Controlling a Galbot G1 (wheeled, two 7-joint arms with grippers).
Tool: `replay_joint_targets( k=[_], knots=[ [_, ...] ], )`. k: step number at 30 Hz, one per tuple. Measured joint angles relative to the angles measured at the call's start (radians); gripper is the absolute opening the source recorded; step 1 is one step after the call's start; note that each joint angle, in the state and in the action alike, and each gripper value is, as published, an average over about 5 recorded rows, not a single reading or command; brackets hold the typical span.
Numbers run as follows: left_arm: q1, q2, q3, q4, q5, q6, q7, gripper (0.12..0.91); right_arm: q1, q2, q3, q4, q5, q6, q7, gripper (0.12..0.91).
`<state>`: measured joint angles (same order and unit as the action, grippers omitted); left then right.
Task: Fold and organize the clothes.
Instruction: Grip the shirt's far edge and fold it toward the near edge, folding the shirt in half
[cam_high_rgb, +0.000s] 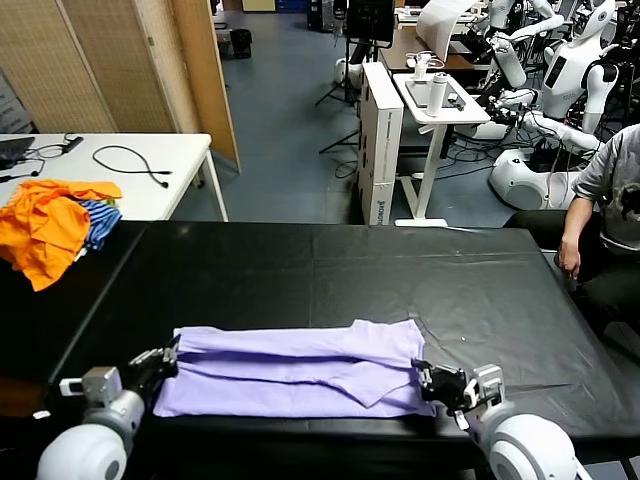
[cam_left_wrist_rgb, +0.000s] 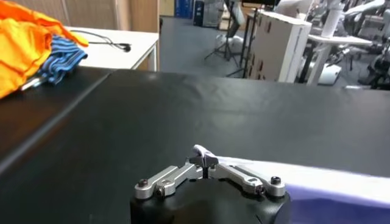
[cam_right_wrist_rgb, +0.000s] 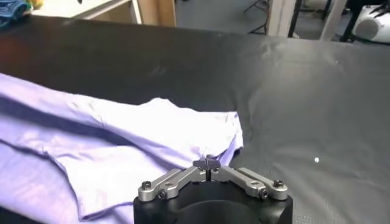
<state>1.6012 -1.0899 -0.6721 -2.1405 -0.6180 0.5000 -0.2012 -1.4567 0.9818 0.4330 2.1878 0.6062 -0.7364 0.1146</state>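
The shirt (cam_high_rgb: 295, 368) lies on the black table (cam_high_rgb: 330, 270) as a long band, already folded lengthwise, stretched between the two grippers along the near edge. The left gripper (cam_high_rgb: 162, 362) sits at the band's left end with its jaws drawn together; in the left wrist view the fingertips (cam_left_wrist_rgb: 204, 159) meet right at the cloth's edge, though whether fabric is actually pinched there I cannot tell. The right gripper (cam_high_rgb: 432, 381) is at the right end, jaws likewise closed, and the cloth spreads out just ahead of its tips (cam_right_wrist_rgb: 207, 164). The cloth looks thin, light and limp: it will sag, slide on the smooth cover and drop its folds if lifted from one point. Best taken at both end corners, layers pinched together, and kept taut. Orange clothes (cam_high_rgb: 45, 225) lie well beyond the left gripper.
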Motion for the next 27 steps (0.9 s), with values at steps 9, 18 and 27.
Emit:
replay_joint_targets(
  k=[9,18,27],
  knots=[
    [0.066,-0.041,0.002,-0.038,0.046,0.007,-0.079,0.27,-0.008,-0.002,0.018,0.02,0.002,0.0,-0.023,0.251],
    [0.101,-0.058,-0.034,-0.085,0.069,-0.008,-0.096,0.815,0.034,0.016,0.049,0.056,0.051,0.0,-0.01,0.799],
    [-0.005,-0.053,-0.01,-0.042,0.049,-0.048,-0.067,0.907,0.165,0.08,0.017,-0.06,0.019,0.0,0.037,0.907]
  ],
)
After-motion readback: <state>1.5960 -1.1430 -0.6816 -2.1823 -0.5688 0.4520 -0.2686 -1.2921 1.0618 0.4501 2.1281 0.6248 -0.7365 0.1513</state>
